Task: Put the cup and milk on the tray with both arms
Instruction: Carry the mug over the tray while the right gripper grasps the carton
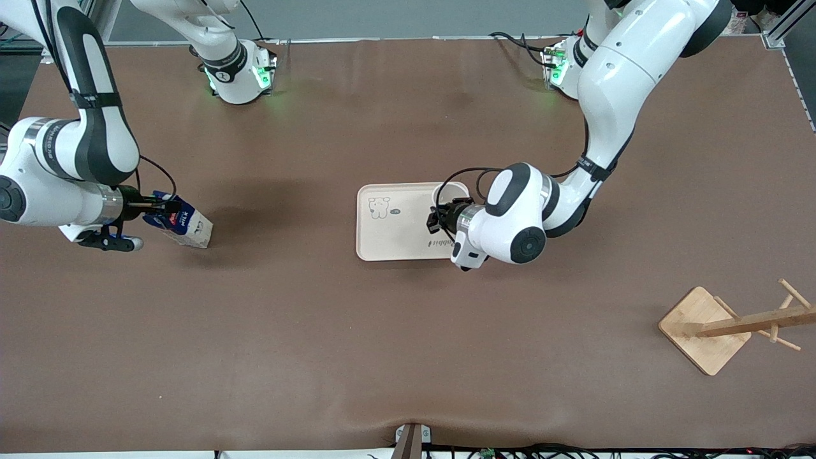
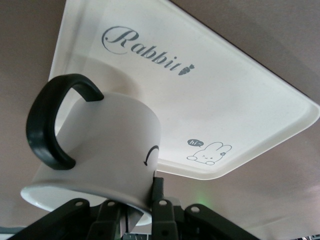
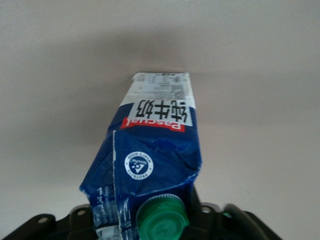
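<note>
The cream tray (image 1: 395,236) lies mid-table. My left gripper (image 1: 437,217) is shut on the rim of the white cup (image 1: 449,192), which sits tilted at the tray's corner toward the left arm's end. In the left wrist view the cup (image 2: 110,145) shows its black handle and part of the smiley, with the tray (image 2: 200,100) under it and the gripper (image 2: 142,200) pinching the rim. I cannot tell whether the cup touches the tray. The blue and white milk (image 1: 188,226) stands on the table toward the right arm's end. My right gripper (image 1: 159,207) is closing on its gable top. The right wrist view shows the milk (image 3: 155,145), its green cap (image 3: 162,220) and the gripper (image 3: 155,215).
A wooden rack (image 1: 707,328) stands on its square base, toward the left arm's end and nearer the front camera than the tray. Both arm bases with green lights stand along the table's edge farthest from that camera.
</note>
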